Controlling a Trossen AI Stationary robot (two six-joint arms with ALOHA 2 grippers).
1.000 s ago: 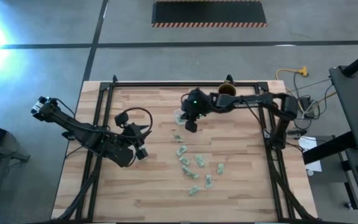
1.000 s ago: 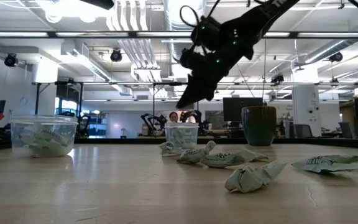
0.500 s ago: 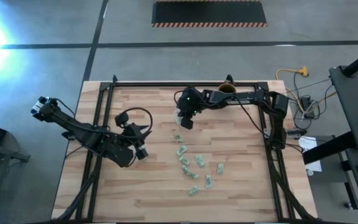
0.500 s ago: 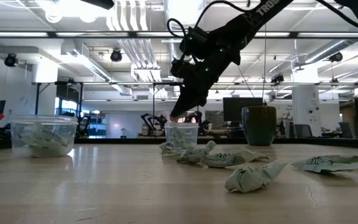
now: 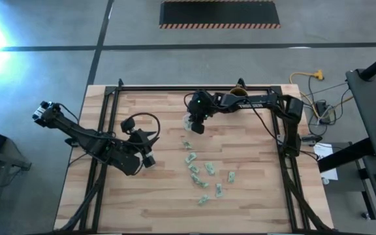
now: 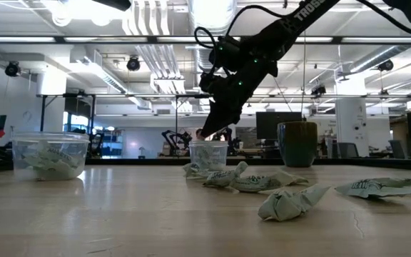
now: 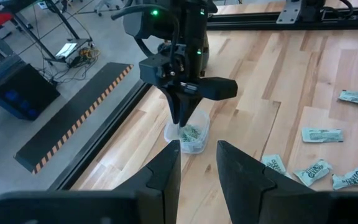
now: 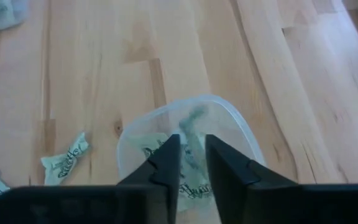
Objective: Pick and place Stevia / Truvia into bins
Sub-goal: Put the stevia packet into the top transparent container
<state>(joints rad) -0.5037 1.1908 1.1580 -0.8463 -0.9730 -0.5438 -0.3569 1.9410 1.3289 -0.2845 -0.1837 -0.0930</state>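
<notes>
Several pale green and white sachets [image 5: 201, 173] lie loose on the wooden table, also seen in the low view [image 6: 262, 182]. A clear cup [image 5: 188, 121] with sachets in it stands near the table's middle, toward the far edge. My right gripper [image 5: 194, 128] hangs just above that cup [image 8: 185, 124], pointing down, slightly open. A second clear cup [image 6: 48, 153] with sachets stands to the left. My left gripper [image 5: 150, 158] waits open over the table's left part, touching nothing. My right gripper holds nothing between its two fingers, coming from above and pointing down. The sachets in the cup lie below the fingertips.
A dark opaque mug [image 5: 239, 94] stands at the far edge behind the right arm, also in the low view [image 6: 297, 143]. A black frame rail [image 5: 194, 87] borders the table. Bare wood lies between the left gripper and the loose sachets.
My right gripper has moved toward the table's left and down, from beside the clear cup to just above its mouth, then nearly stopped. The left arm has kept still.
</notes>
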